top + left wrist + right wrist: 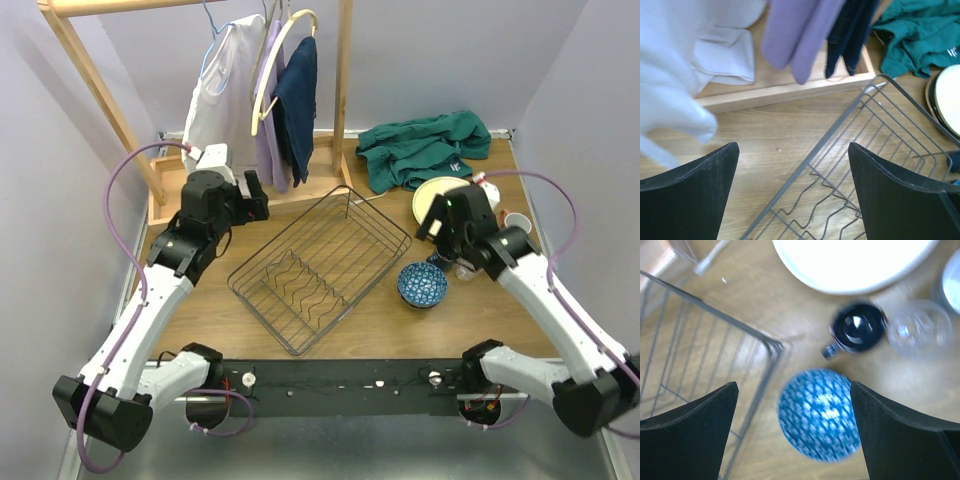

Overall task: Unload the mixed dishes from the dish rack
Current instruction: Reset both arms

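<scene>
The black wire dish rack (320, 265) sits mid-table with nothing in it. The blue-and-white patterned bowl (422, 284) stands on the table right of it, with a dark cup (440, 260), a clear glass cup (466, 270) and a cream plate (440, 197) behind. My right gripper (438, 232) hovers open and empty above them; its wrist view shows the bowl (819, 415), dark cup (858, 330), glass cup (917, 330) and plate (850, 262) below the gripper (794, 400). My left gripper (255, 195) is open and empty above the rack's far-left rim (865, 150).
A wooden clothes rack (340, 90) with hanging garments (260, 90) stands at the back, its base board (785, 87) just beyond the dish rack. A green cloth (425, 145) lies back right. A white cup (517, 220) and a small red cup (490, 190) sit at the right edge.
</scene>
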You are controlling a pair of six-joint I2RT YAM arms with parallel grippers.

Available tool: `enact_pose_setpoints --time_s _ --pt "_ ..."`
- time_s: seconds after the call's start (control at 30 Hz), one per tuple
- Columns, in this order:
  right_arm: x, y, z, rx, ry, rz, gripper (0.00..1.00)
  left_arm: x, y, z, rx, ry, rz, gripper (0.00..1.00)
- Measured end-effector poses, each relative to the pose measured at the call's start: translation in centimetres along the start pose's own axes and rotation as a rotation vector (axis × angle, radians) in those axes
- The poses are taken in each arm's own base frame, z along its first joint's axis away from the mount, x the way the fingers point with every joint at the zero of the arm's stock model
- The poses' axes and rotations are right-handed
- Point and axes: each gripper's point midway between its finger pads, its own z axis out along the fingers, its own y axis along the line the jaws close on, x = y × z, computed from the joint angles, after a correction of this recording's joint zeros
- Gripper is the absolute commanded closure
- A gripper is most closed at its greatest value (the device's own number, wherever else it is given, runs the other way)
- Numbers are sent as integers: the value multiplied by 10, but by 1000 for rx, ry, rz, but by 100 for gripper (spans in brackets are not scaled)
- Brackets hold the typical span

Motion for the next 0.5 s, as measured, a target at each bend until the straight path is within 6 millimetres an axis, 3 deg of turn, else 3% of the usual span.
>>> enact_pose_setpoints --time_s 0.2,0.3,0.4,0.5 --pt "-46 48 34 -41 -50 -76 0 -18 28 -22 -59 -45 -50 1" --pt "-86 58 49 -61 -105 -59 0 -29 34 -43 -72 -84 -62 1" --pt "-132 34 55 -39 -168 17 0 -38 38 -63 -89 -127 -68 1" --pt "-176 -6 46 16 -253 94 0 -44 51 -91 -140 -182 -74 1"
